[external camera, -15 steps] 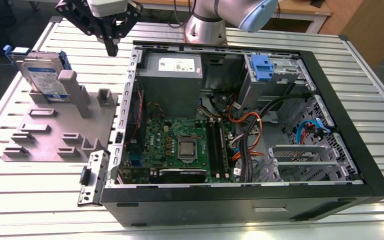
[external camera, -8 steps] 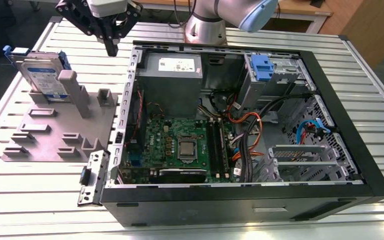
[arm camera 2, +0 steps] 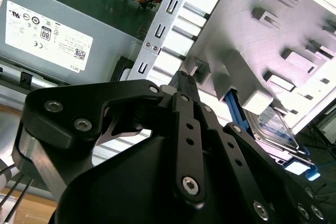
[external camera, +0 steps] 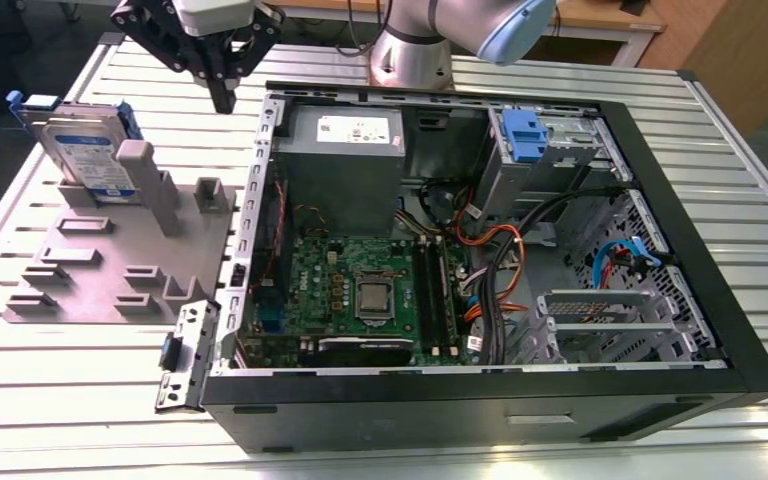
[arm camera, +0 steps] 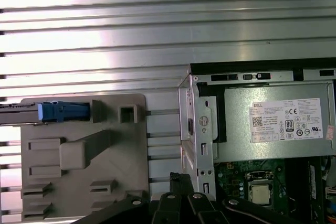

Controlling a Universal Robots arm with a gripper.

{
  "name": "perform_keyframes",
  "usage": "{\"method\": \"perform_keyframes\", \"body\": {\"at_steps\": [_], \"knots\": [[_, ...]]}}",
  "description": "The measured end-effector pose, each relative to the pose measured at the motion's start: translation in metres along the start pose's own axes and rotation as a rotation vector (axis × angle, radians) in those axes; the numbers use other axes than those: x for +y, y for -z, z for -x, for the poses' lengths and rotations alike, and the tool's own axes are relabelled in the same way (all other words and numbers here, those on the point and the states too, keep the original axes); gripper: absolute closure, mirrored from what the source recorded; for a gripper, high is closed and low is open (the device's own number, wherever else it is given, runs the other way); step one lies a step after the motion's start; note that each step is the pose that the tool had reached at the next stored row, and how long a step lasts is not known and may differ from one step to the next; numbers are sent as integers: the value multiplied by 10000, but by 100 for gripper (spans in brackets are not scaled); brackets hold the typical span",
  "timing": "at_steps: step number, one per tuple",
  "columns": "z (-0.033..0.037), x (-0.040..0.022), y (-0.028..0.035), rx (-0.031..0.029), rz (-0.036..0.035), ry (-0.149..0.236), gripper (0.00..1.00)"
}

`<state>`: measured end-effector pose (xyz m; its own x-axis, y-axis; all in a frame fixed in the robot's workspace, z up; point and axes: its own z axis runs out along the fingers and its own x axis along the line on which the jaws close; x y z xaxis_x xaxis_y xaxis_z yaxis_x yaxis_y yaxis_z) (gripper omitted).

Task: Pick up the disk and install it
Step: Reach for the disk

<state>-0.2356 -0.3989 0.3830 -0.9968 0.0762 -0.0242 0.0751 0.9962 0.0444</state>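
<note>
**Silver disk (external camera: 84, 150) parked in fixture; end effector (external camera: 224, 98) closed and empty**

The disk stood upright on edge in a slot of a grey plastic fixture (external camera: 117, 270), at the fixture corner farthest from the exterior camera. The fixture lay flat on the slatted aluminium worktop (external camera: 64, 400). A blue carrier (external camera: 27, 100) framed the drive, and the white-and-blue label faced the exterior camera.

The end effector hung above the worktop, higher than the disk and to the exterior view's right of it, clear of any contact. Its fingers were drawn together at the tips with nothing held between them. The tips pointed down at the strip of worktop between the fixture and the open computer case (external camera: 491, 385). This was close to the case corner that housed the grey power supply (external camera: 344, 150).

In the first wrist view, the disk (arm camera: 63, 111) appeared edge-on at the far border of the fixture (arm camera: 105, 156). The closed end effector (arm camera: 178, 178) sat over the gap beside the case wall, near the power supply (arm camera: 278, 129).

In the second wrist view, the disk (arm camera 2: 273, 127) lay beyond the end effector (arm camera 2: 185, 77), partly screened by the fixture (arm camera 2: 273, 40) and its posts.
</note>
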Motion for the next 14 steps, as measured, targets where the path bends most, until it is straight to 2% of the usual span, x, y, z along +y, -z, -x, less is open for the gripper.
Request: {"method": "perform_keyframes", "body": {"at_steps": [9,14], "knots": [[-20,-2,-2,1,-1,0,89],[-72,-6,-3,1,1,-1,89]]}}
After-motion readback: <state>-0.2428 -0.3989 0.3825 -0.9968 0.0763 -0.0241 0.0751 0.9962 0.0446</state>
